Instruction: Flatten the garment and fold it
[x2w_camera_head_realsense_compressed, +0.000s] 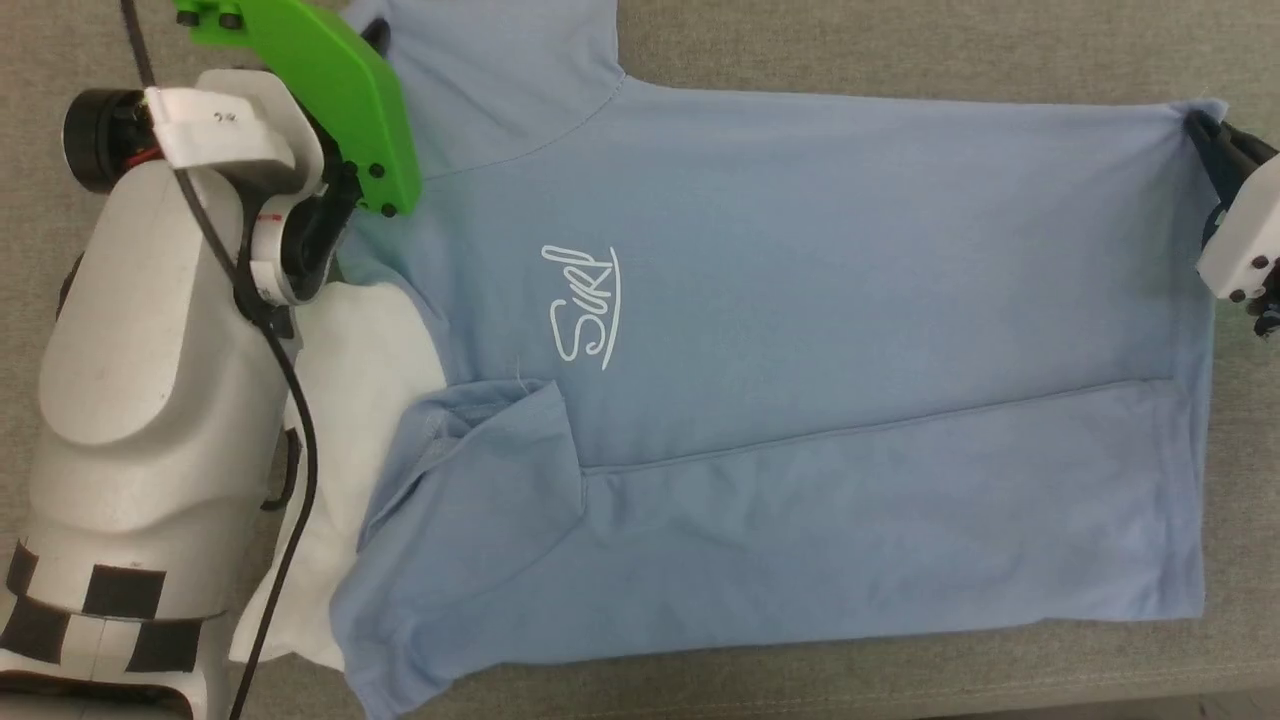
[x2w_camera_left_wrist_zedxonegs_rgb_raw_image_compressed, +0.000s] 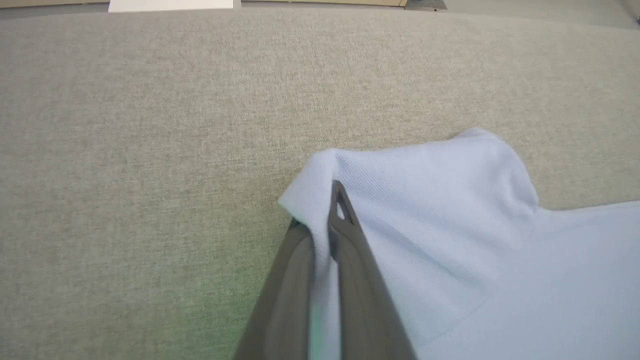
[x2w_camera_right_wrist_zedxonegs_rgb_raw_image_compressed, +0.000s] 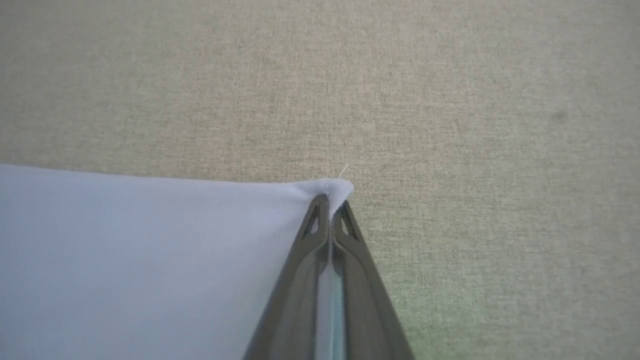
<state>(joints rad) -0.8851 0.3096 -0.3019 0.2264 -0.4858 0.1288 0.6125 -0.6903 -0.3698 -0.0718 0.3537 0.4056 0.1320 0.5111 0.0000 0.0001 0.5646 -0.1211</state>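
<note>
The light blue garment (x2w_camera_head_realsense_compressed: 800, 350) lies spread sideways on the beige cloth surface, neck to the left and hem to the right, white script logo (x2w_camera_head_realsense_compressed: 583, 303) facing up. White fabric (x2w_camera_head_realsense_compressed: 350, 400) shows at the neck. Its near long edge is folded up over the body, with the near sleeve (x2w_camera_head_realsense_compressed: 480, 440) tucked in. My left gripper (x2w_camera_left_wrist_zedxonegs_rgb_raw_image_compressed: 317, 207) is shut on the far sleeve's edge (x2w_camera_left_wrist_zedxonegs_rgb_raw_image_compressed: 320, 170). My right gripper (x2w_camera_right_wrist_zedxonegs_rgb_raw_image_compressed: 330, 200) is shut on the far hem corner (x2w_camera_right_wrist_zedxonegs_rgb_raw_image_compressed: 335, 187), and it appears at the right edge of the head view (x2w_camera_head_realsense_compressed: 1205, 130).
My pale left forearm (x2w_camera_head_realsense_compressed: 150, 350), with a green plate (x2w_camera_head_realsense_compressed: 340, 90) and a black cable (x2w_camera_head_realsense_compressed: 290, 380), covers the left side of the head view. The table's front edge (x2w_camera_head_realsense_compressed: 1000, 700) runs along the bottom. A white object (x2w_camera_left_wrist_zedxonegs_rgb_raw_image_compressed: 170, 5) lies beyond the far edge.
</note>
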